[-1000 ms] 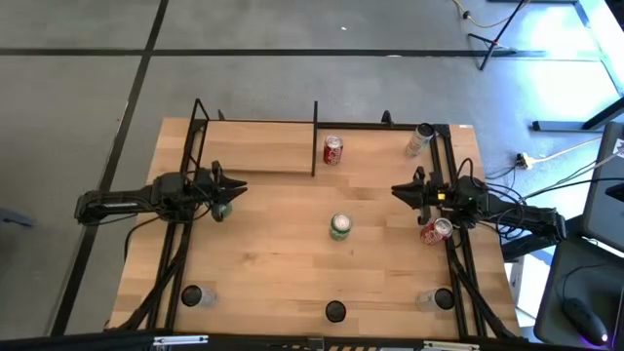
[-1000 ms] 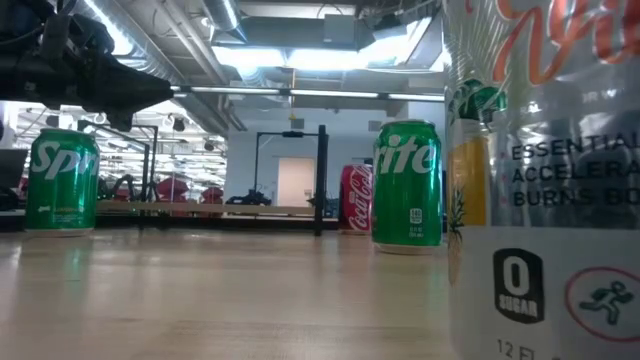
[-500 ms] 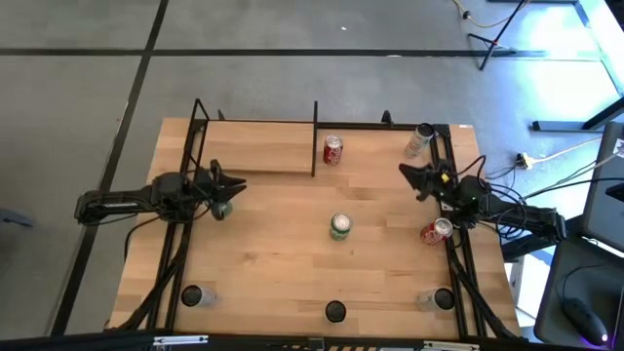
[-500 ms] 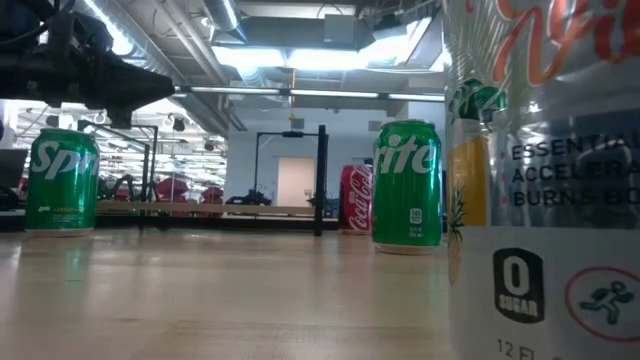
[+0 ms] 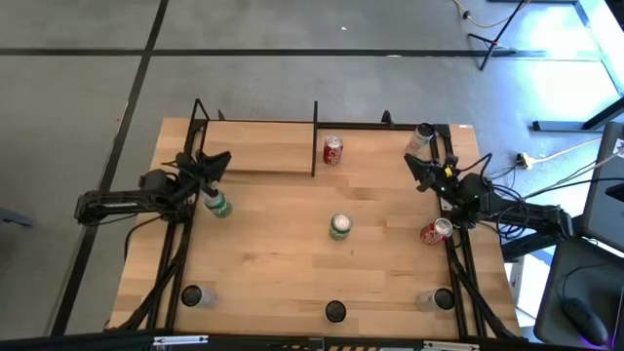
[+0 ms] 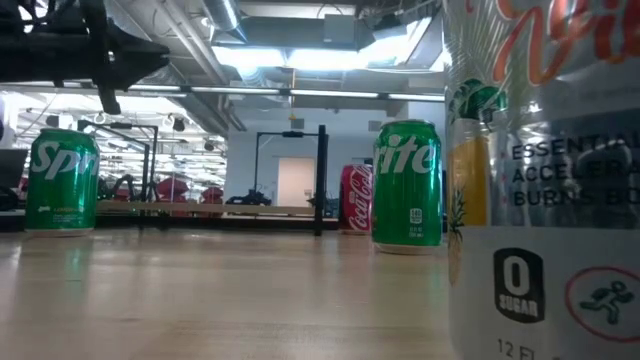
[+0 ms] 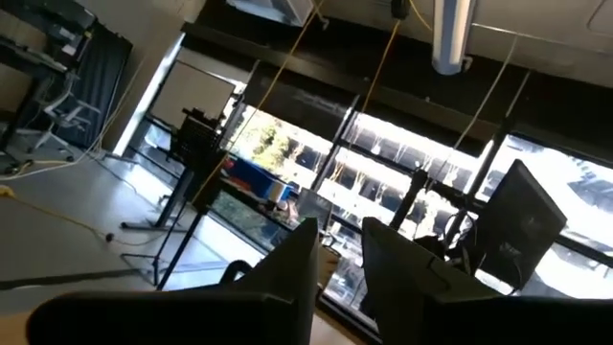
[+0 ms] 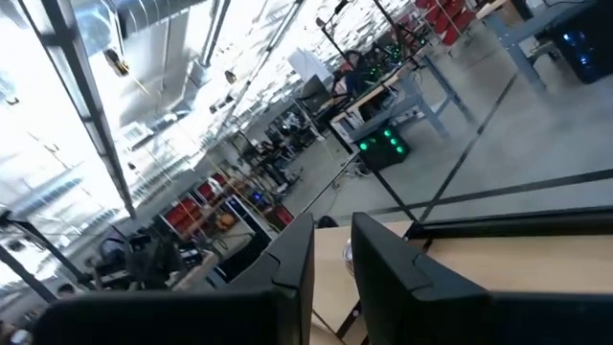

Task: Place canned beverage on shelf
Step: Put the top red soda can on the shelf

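The shelf (image 5: 258, 156), a light board with black rods, stands at the table's far left. Just right of it a red can (image 5: 332, 149) stands upright. A green can (image 5: 339, 226) stands mid-table, and another green can (image 5: 218, 206) stands at the left. A red can (image 5: 436, 231) and a silver can (image 5: 421, 138) are at the right edge. My left gripper (image 5: 218, 159) hovers between the left green can and the shelf. It is slightly open, holding nothing, and tipped upward. My right gripper (image 5: 413, 166) hovers at the right, near the silver can, also slightly open and bare.
In the low view a tall silver can (image 6: 545, 200) stands close to the camera and blocks the right side. Three dark-topped cans stand along the table's near edge. There is bare tabletop (image 5: 283, 253) between the cans.
Both grippers have risen, rolled and swung toward the table's far edge. The left one now points toward the shelf and no longer covers the left green can. The right one has moved toward the far edge, near the silver can. No can has moved.
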Controlling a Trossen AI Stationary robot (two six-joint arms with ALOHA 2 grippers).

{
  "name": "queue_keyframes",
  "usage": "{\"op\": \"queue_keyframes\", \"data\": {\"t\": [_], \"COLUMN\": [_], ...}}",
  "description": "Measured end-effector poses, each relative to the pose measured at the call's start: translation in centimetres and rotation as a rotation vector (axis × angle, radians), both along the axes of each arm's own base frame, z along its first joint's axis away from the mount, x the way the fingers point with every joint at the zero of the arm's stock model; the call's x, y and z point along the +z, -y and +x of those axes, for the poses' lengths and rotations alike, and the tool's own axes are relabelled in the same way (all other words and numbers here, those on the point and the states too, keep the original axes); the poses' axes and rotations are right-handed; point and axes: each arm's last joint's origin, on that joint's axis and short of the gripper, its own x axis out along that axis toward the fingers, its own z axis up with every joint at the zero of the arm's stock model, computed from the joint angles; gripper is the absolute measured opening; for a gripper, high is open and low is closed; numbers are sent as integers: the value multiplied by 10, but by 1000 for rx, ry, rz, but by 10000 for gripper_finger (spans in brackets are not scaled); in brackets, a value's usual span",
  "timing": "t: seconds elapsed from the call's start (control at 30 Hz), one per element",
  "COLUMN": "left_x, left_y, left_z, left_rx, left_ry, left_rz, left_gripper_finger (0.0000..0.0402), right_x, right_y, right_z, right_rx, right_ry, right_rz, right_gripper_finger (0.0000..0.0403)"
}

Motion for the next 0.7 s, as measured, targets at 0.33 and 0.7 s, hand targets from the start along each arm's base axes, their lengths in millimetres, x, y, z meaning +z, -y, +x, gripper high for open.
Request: {"op": "queue_keyframes", "data": {"t": [0.33,0.7], "left_x": [10,9], "left_y": [-2,-3], "left_z": [0,7], "left_rx": [68,56], "left_ry": [15,-4], "left_rz": [-54,-95], "left_gripper_finger": [76,76], "right_x": [60,97], "right_y": [9,68], "right_z": [33,99], "right_rx": [-22,111], "right_ry": [-198,-616], "right_rz": [-128,-141], "right_gripper_finger": [62,62]}}
